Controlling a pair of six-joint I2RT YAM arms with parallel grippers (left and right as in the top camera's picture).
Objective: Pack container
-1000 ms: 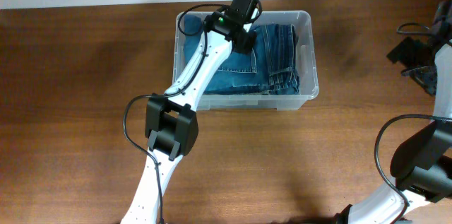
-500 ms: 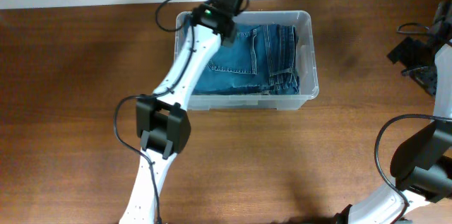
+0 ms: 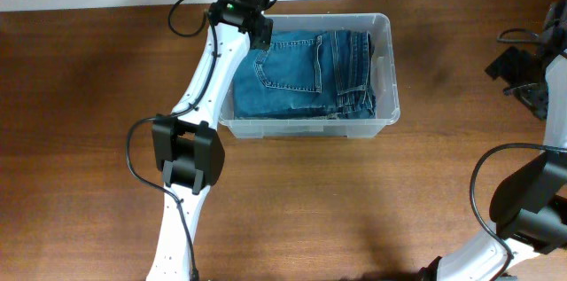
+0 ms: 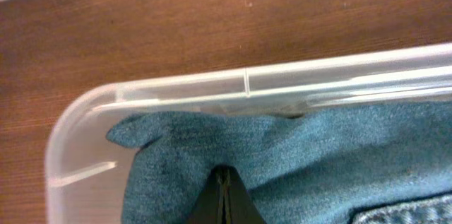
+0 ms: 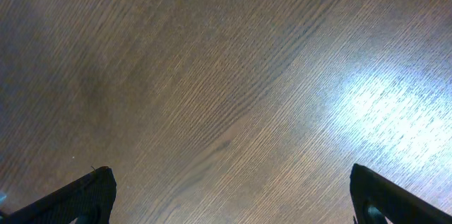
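The left arm (image 3: 208, 73) stretches from the near edge up the frame, bent at its black elbow joint (image 3: 186, 152), its white forearm slanting right to the wrist. The left gripper (image 4: 224, 178) points downward, jaws pressed together. The right arm (image 3: 532, 201) folds at the right edge; the right gripper (image 5: 233, 192) has its jaws spread wide, holding nothing

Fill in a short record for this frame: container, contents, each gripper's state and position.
container: clear plastic bin, open top, on the wooden table
contents: folded blue jeans, covering most of the base
left gripper: shut, tips against the denim at the far left corner; cannot tell if fabric is pinched
right gripper: open, over bare table, away from the container
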